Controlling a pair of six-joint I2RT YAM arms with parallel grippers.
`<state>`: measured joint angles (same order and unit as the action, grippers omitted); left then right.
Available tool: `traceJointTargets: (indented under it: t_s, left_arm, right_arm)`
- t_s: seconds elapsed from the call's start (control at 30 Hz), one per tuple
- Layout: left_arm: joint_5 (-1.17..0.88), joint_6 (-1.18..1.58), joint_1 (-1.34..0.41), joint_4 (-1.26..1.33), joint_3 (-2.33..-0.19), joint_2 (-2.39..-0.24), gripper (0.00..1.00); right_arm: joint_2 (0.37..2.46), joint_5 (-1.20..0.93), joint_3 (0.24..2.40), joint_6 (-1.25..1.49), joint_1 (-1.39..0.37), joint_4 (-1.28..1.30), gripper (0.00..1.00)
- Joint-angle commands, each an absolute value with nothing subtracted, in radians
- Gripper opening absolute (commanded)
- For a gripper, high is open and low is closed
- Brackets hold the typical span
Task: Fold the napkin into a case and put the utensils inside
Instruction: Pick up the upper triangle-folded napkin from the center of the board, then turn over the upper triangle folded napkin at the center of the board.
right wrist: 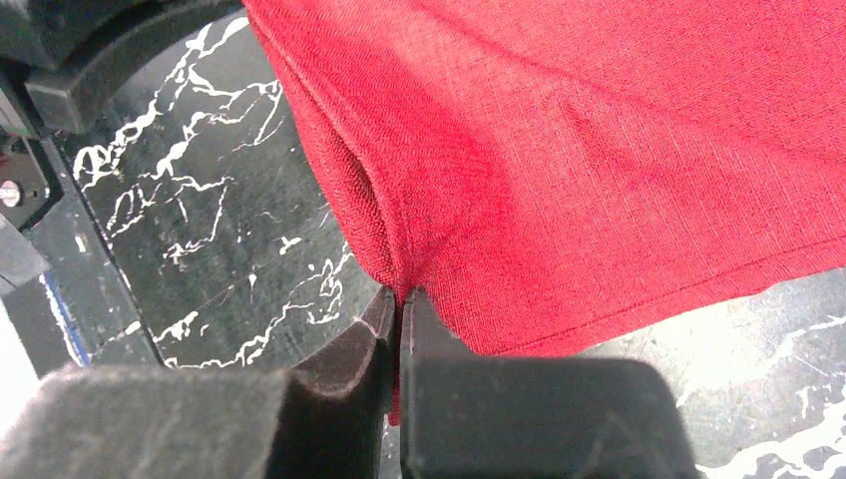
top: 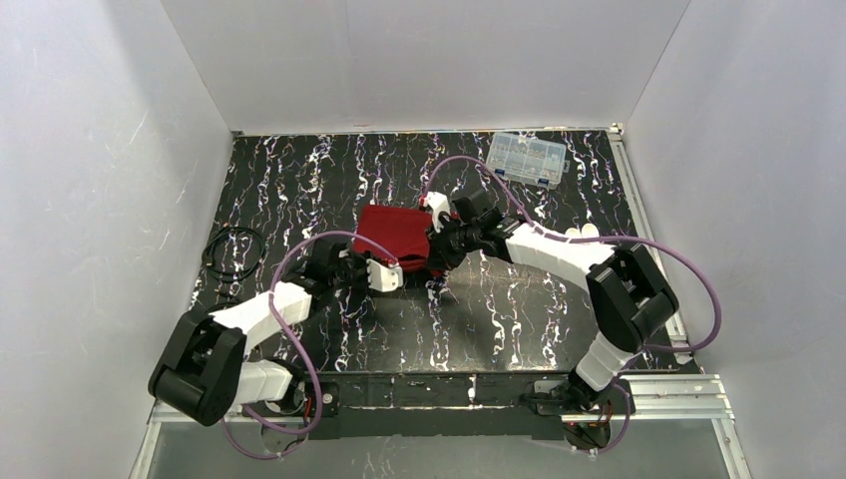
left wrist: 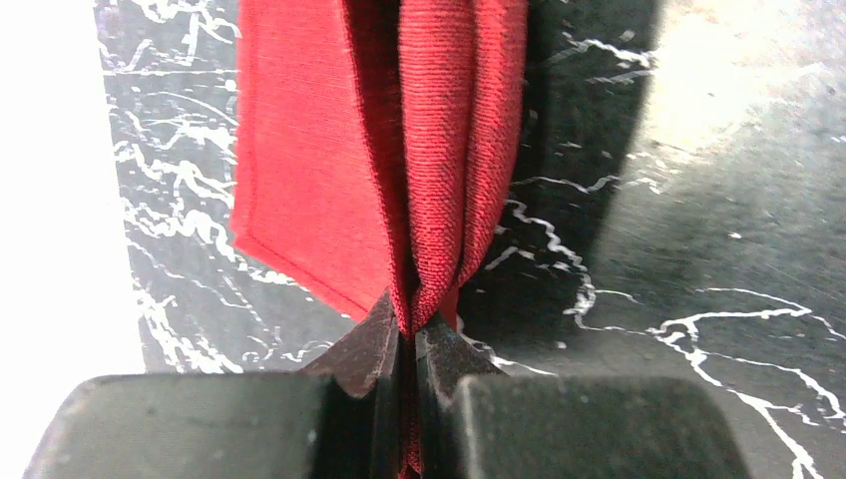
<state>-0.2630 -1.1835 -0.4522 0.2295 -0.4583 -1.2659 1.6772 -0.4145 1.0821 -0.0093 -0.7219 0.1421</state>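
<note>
Plainly, the napkin (top: 395, 234) sits near the middle of the black, white-veined table (top: 299, 180), bunched into a smallish layered shape rather than spread flat; both arms reach inward to it and meet at its near edge. The left gripper (left wrist: 407, 334) has its jaws pressed together on the cloth, with several red layers pinched between the dark fingertips and fanning out beyond them, one flat hemmed flap to the left and a rounded fold to the right; the right gripper (right wrist: 399, 304) is likewise clamped on the napkin, its jaws almost touching with a thin edge of fabric caught between them, and the rest of the cloth spreads away up and to the right, its hem showing along the lower side. From above, the left gripper holds the napkin's near left side and the right gripper its near right side, close to each other; a clear plastic compartment box (top: 527, 157) lies at the far right of the table, well apart from the cloth, and a black cable coil (top: 234, 251) lies at the left edge.
</note>
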Motion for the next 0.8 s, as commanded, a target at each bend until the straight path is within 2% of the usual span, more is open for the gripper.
traceJointTargets:
  t_s: [0.0,0.2,0.43,0.6,0.77]
  left_arm:
    - [-0.295,-1.152,-0.442,0.062,-0.580,-1.181,0.00]
    - [-0.444,-1.118,-0.442,-0.529,-0.849,-1.070,0.00]
    - [-0.706,-1.242,-0.469,-1.238,-1.107,-0.973,0.00]
    - [-0.787,-1.229,-0.497,-1.510,-1.202,-0.968,0.00]
    - [-0.808,-1.235,-0.499,-1.590,-1.206,-1.010,0.00]
  right_arm:
    - [1.567,-0.439,1.085,-0.006,-0.722,0.171,0.02]
    - [1.438,-0.503,1.075,0.065,-0.724,0.292,0.01]
    - [1.223,-0.620,1.053,0.183,-0.783,0.409,0.01]
    - [1.113,-0.676,1.045,0.305,-0.807,0.415,0.01]
    - [1.104,-0.744,1.030,0.351,-0.808,0.425,0.01]
